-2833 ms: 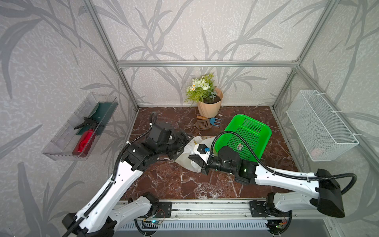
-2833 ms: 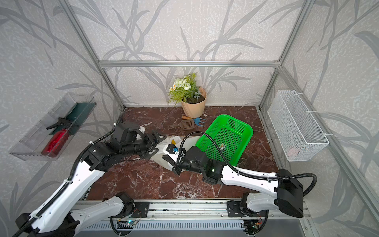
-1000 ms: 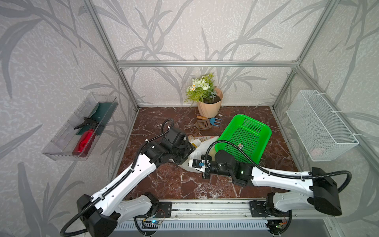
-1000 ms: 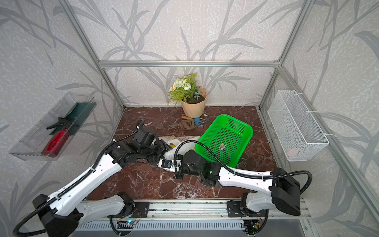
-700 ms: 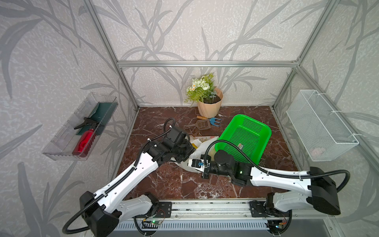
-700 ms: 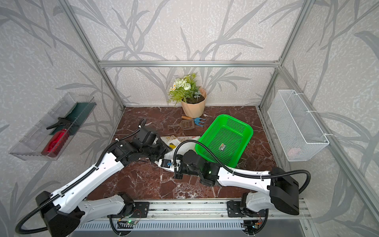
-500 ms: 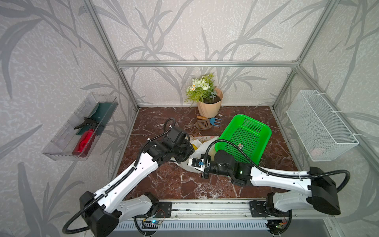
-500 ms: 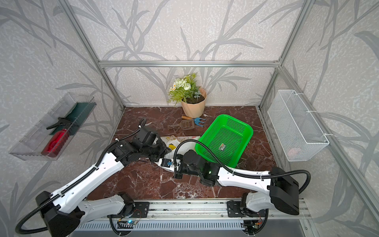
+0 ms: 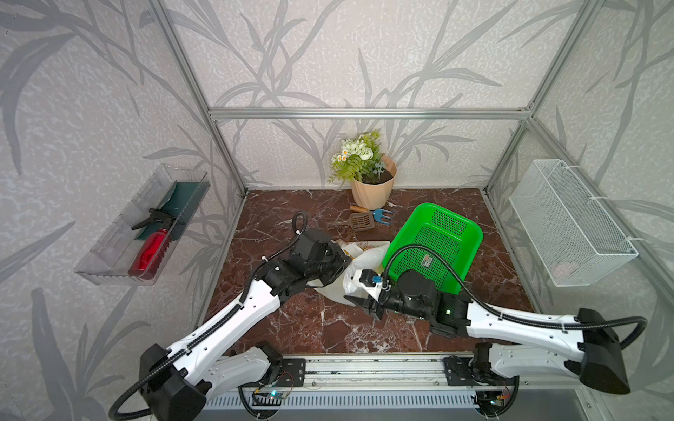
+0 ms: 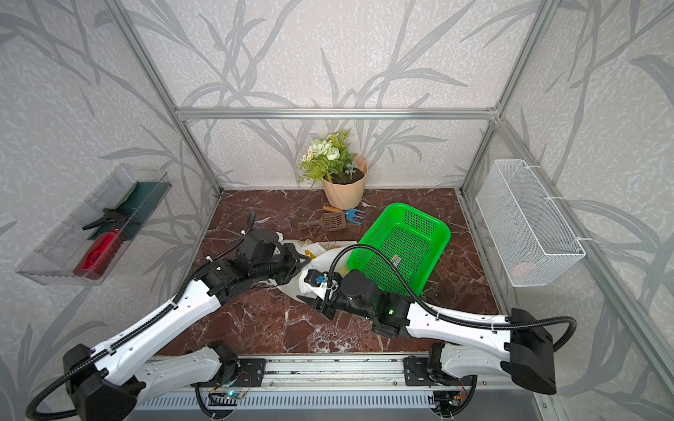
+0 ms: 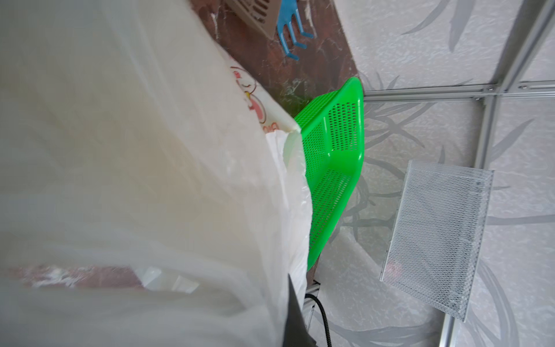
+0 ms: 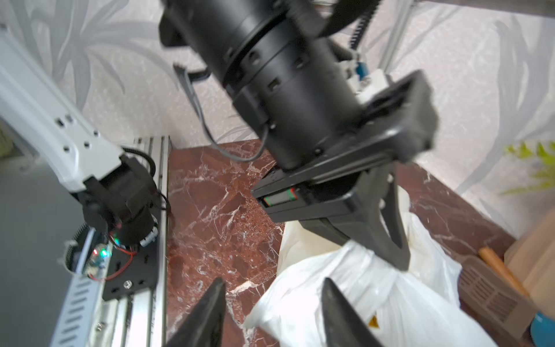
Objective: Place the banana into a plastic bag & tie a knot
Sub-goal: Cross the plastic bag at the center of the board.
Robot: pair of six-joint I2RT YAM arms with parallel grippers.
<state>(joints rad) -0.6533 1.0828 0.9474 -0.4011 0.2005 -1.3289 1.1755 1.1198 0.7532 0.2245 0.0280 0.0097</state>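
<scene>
scene: two robot arms over a brown marble table (image 9: 291, 324), all placed off the green basket (image 9: 439, 238)
plastic bag (image 9: 368, 255): white, crinkled, lying on the table right against the basket's side nearest the left arm; both top views show it (image 10: 328, 257); pink and yellow print on it shows in the left wrist view (image 11: 258, 108)
basket: perforated, standing flat on the table, also seen side-on (image 11: 333, 144)
left gripper (image 12: 375, 252): jaws together, clamped on a bunched bit of the bag, on the bag's side away from the basket; in a top view (image 9: 337, 269) it sits over the bag
right gripper (image 12: 274, 281): jaws apart, gripping nothing, just beside the bag's near corner, in front of the basket; in a top view (image 10: 316, 306) the tips point toward the left arm
banana: cannot tell, bag too cloudy
left wrist view: mostly filled by bag plastic, blurred close up
flower pot (image 9: 372, 189): behind the basket, at the back wall
brown scoop (image 9: 359, 220): between pot and basket, on the table
blue hand fork (image 9: 383, 215): just beside the scoop, nearer the basket
wire bin (image 9: 569, 222): on the side wall beyond the basket
clear tray (image 9: 109, 251): on the opposite wall, well apart from the basket, red bottle (image 9: 149, 251) lying in it
</scene>
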